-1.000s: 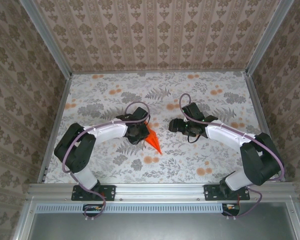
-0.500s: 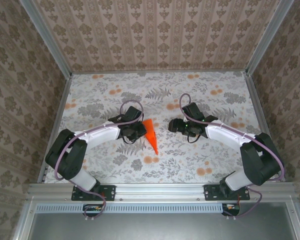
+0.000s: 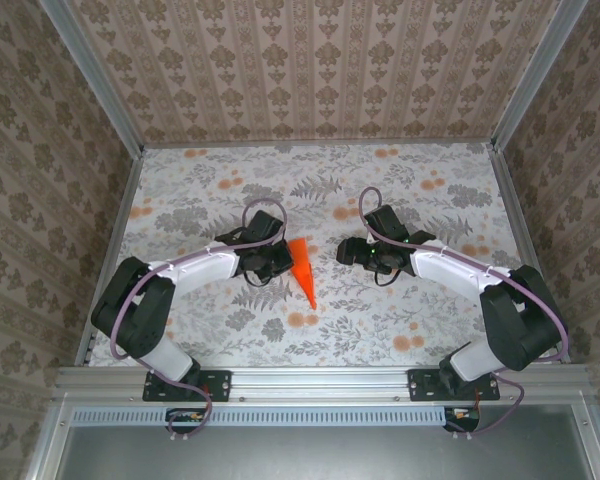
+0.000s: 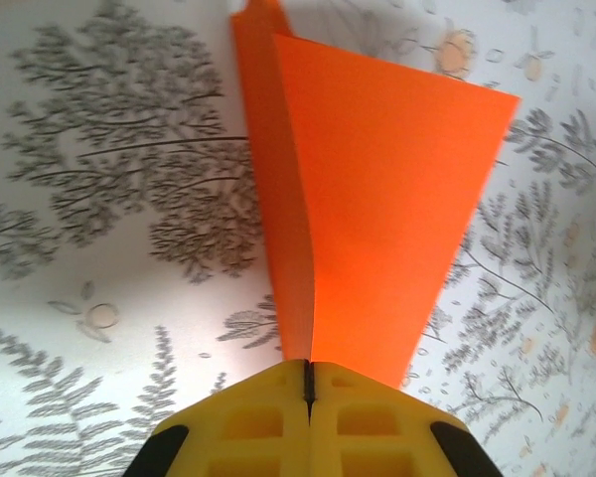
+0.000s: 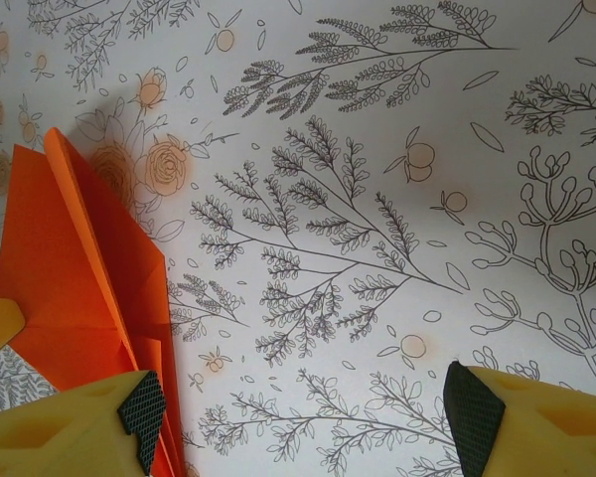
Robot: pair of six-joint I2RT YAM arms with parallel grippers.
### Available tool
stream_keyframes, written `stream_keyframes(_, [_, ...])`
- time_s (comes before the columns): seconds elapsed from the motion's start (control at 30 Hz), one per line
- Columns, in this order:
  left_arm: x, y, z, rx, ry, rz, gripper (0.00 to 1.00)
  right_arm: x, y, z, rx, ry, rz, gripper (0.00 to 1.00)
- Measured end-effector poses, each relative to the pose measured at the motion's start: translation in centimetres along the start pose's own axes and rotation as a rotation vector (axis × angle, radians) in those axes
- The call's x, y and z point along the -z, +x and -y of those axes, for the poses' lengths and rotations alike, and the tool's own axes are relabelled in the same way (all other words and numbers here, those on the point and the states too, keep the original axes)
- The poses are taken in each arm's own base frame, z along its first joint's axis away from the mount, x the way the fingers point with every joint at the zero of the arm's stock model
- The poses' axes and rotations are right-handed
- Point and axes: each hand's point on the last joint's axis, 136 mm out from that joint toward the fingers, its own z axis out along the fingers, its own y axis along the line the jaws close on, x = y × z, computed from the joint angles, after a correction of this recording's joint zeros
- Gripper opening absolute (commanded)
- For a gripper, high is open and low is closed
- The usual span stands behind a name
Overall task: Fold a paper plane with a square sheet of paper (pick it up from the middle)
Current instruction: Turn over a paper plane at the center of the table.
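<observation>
The vivid orange paper (image 3: 302, 267) is folded into a pointed wedge in the middle of the flowered tablecloth, its tip toward the near edge. My left gripper (image 3: 278, 260) meets it from the left. In the left wrist view the yellow fingers (image 4: 248, 422) are pressed together on the paper's centre fold, and the two orange flaps (image 4: 377, 199) spread away from them. My right gripper (image 3: 348, 251) hovers just right of the wedge, apart from it. It stands open (image 5: 308, 417), with only tablecloth between its pads (image 5: 144, 402). The orange paper (image 5: 79, 288) lies at the left of that view.
The flowered tablecloth (image 3: 400, 320) covers the whole table. Aluminium rails (image 3: 320, 380) run along the near edge. Patterned walls (image 3: 320, 70) close in the back and both sides.
My left arm has lifted and shifted a little, and the wedge has swung in its grip, its tip now pointing more straight at the near edge. The right arm has not moved.
</observation>
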Motion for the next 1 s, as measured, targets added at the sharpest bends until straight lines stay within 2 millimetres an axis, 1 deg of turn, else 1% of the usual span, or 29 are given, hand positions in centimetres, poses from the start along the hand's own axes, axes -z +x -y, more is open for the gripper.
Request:
stream_keyframes(0.1, [0.2,-0.2,1.9,-0.055,0.084,-0.003,0.0,0.4,-0.2,-0.4,0.009,-0.015,0.007,0.77])
stream_keyframes(0.27, [2.0,-0.8,6.5,-0.132,0.286,0.024,0.0,1.8,-0.6,-2.0,0.037,-0.091,0.029,0.75])
stream_keyframes(0.33, [2.4,-1.0,7.6,-0.148,0.339,0.032,0.0,2.0,-0.8,-2.6,0.044,-0.119,0.033,0.75])
stream_keyframes(0.4, [2.4,-0.8,7.8,-0.157,0.367,0.031,0.0,2.1,-0.8,-3.0,0.052,-0.139,0.035,0.74])
stream_keyframes(0.5, [2.0,-0.6,7.3,-0.155,0.378,0.025,0.0,2.1,-0.6,-3.7,0.066,-0.163,0.029,0.73])
stream_keyframes(0.6, [1.1,-0.5,6.0,-0.14,0.354,0.022,0.0,1.8,0.1,-4.5,0.097,-0.175,0.015,0.7])
stream_keyframes(0.7, [0.1,-0.2,4.0,-0.118,0.308,0.01,0.0,0.8,1.3,-5.0,0.135,-0.169,-0.022,0.69])
stream_keyframes(0.87, [-1.3,0.3,0.9,-0.081,0.228,0.002,0.0,-1.1,3.3,-6.2,0.206,-0.141,-0.084,0.62])
stream_keyframes(1.0, [-1.8,0.8,-0.7,-0.061,0.184,0.002,0.0,-2.1,4.6,-7.3,0.252,-0.127,-0.114,0.58])
